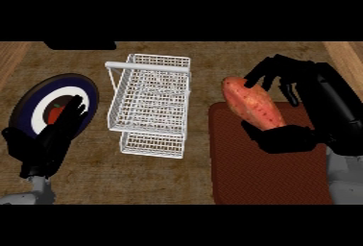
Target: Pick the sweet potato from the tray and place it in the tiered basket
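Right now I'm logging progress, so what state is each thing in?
Sweet potato: held by the right robot hand over the tray's edge.
Tray: nothing else lying on it.
Basket: holds nothing.
Plate: holds a small red thing.
Left robot hand: open, resting.

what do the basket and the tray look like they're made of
Tiered basket: seemingly white-coated wire, an open grid with the counter showing through. Tray: dark red-brown, matte, finely textured like woven fabric or rubber; which one is unclear.
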Available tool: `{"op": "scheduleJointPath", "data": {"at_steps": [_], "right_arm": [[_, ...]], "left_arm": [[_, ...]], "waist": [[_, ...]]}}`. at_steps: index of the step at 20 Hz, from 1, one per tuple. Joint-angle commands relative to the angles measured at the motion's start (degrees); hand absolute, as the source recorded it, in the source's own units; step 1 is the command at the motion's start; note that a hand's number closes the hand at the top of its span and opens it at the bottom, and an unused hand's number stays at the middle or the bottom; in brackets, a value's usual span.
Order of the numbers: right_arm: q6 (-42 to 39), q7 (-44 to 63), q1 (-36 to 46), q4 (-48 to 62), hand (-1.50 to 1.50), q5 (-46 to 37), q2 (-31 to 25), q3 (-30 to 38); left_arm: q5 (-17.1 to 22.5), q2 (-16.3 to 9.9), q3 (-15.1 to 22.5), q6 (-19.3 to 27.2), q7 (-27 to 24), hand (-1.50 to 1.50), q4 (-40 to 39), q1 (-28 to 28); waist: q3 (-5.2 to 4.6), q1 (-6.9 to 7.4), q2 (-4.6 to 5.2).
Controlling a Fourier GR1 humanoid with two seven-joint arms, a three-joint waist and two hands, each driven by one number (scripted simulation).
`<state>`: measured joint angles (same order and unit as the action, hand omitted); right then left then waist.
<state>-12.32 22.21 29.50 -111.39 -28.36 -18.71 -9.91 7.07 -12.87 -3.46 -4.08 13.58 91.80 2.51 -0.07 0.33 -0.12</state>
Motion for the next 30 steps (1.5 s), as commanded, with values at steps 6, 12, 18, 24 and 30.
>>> {"op": "scheduleJointPath", "data": {"at_steps": [6,12,18,24,30], "right_arm": [[0.1,17.2,14.9,5.8,1.5,-8.6,15.2,-9.4],[4.7,11.9,18.8,19.8,1.5,-11.4,18.6,-9.3],[11.5,17.0,23.8,29.7,1.5,-9.2,18.7,-14.1],[16.6,13.4,24.8,36.0,1.5,-9.3,18.7,-16.9],[27.6,9.4,26.5,46.4,1.5,-9.0,18.7,-20.7]], "left_arm": [[-0.7,-0.2,-0.8,0.0,1.3,0.0,2.4,-0.3],[-1.4,1.0,-1.1,-2.0,-4.5,0.0,-4.9,0.5],[-1.0,0.9,-1.7,-2.8,-4.9,0.0,-2.2,-1.7],[-2.1,1.7,-1.3,-1.0,0.2,0.0,-1.7,1.6],[-2.4,2.2,-1.4,-0.4,1.2,0.0,-2.3,4.7]], "waist": [[0.03,0.22,0.0],[0.04,0.02,0.16],[0.03,0.52,0.18],[0.05,0.33,0.18],[0.05,0.61,0.31]]}}
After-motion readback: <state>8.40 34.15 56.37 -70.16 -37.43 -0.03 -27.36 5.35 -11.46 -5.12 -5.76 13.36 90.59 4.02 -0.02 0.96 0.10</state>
